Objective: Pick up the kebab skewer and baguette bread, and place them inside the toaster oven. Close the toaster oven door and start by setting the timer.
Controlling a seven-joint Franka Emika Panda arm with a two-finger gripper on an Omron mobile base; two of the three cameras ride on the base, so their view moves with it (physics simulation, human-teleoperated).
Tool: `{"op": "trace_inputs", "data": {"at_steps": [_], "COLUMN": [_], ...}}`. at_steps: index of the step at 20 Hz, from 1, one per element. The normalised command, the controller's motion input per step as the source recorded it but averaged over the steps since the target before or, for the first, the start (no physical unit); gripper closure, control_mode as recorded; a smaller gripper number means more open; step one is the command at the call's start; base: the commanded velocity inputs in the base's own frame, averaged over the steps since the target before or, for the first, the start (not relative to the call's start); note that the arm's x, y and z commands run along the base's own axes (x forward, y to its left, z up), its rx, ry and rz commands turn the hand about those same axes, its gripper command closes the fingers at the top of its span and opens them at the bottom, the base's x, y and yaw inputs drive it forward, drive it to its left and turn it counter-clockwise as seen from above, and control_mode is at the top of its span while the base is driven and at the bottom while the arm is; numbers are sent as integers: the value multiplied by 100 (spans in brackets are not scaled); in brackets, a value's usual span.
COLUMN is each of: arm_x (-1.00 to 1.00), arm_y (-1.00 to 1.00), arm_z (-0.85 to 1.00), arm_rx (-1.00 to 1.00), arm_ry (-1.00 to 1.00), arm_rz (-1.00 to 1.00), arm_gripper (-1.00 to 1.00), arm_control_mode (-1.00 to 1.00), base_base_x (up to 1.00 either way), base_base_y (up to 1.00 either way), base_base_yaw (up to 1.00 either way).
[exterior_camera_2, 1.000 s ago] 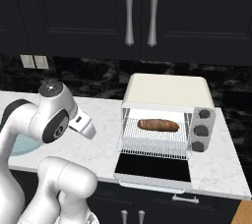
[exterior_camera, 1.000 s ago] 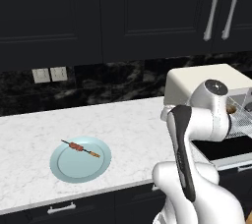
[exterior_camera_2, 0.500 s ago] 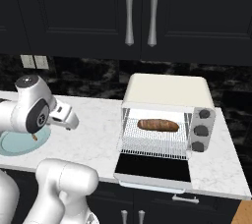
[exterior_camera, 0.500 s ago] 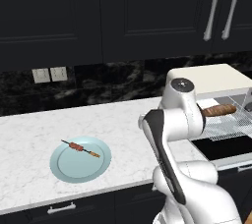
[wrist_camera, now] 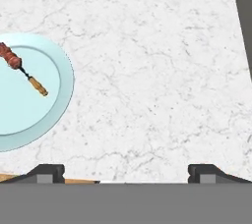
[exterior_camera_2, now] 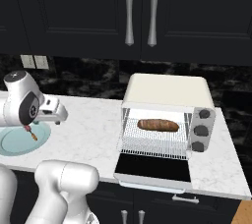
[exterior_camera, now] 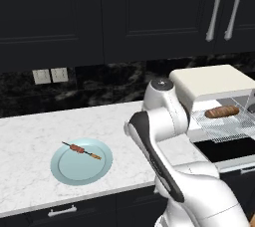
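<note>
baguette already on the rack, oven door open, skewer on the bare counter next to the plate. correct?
Not quite: the kebab skewer lies on the light blue plate, not on the bare counter; the left base view shows it. The baguette bread is on the rack, and the toaster oven door is open.

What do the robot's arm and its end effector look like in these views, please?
The arm is glossy white, built of rounded, bulbous segments with dark grey joint bands and caps. No cables show, but small light markings do, on the caps. The end effector has two small dark, blocky fingertips.
</note>
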Motion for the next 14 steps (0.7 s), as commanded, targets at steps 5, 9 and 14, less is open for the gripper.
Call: {"op": "trace_inputs", "data": {"at_steps": [5, 9, 14], "arm_x": [19, 8, 7], "arm_y": [31, 42, 56], "arm_z": [-5, -14, -19], "arm_rx": [0, 0, 0], "arm_ry": [0, 0, 0], "arm_rz": [14, 10, 8], "arm_gripper": [-100, -100, -100], "arm_control_mode": [-100, -100, -100], "base_base_x": [0, 0, 0], "base_base_y": [0, 0, 0], "base_base_yaw": [0, 0, 0]}}
